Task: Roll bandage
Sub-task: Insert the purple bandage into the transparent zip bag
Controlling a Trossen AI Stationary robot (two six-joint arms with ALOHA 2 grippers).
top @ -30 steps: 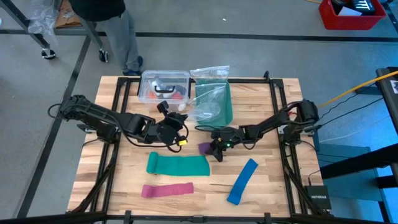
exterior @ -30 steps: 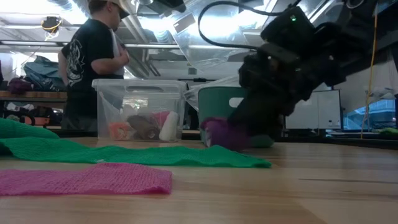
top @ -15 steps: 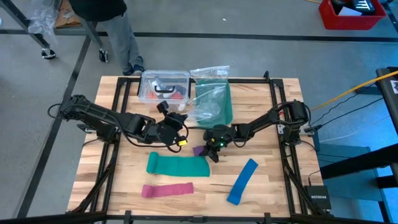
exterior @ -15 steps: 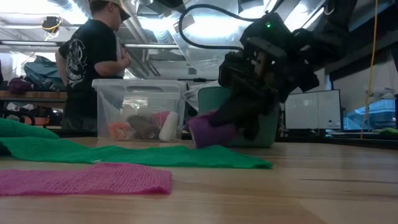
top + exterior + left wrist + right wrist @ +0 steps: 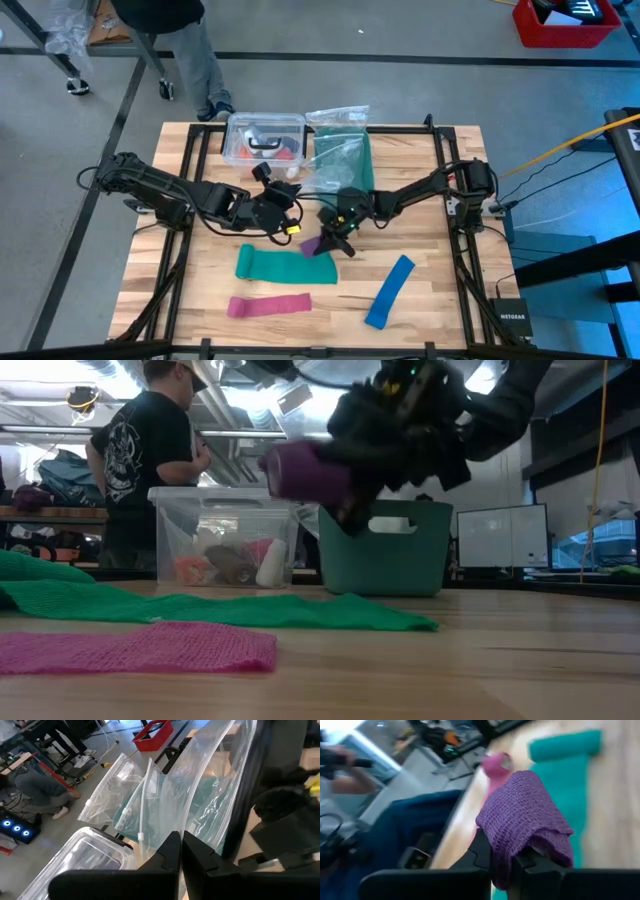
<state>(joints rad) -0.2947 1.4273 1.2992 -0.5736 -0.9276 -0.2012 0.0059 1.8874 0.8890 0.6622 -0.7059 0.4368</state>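
The bandage is a small purple roll (image 5: 300,470), held high above the table in my right gripper (image 5: 335,240), which is shut on it. From above, the roll (image 5: 312,244) hangs over the right end of the green strip (image 5: 285,265). My left gripper (image 5: 285,215) stands shut left of the roll with nothing between its fingers, which point at a clear plastic bag (image 5: 210,805). My right gripper pinches the purple roll between its two fingers (image 5: 482,852), on the roll's lower part (image 5: 512,855). The rest of the roll bulges out past the fingertips. The fingers come from the table's right, slanting down. The roll is lifted clear of the table.
A pink strip (image 5: 268,305) and a blue strip (image 5: 390,290) lie flat near the front edge. A clear lidded box (image 5: 264,138) and a teal bin (image 5: 345,165) with the plastic bag stand at the back. A person (image 5: 150,450) stands behind the table.
My right gripper has risen from the tabletop and gone a little toward the table's left edge. The purple roll, which lay on the wood, has gone up with it and now hangs clear above the green strip's end.
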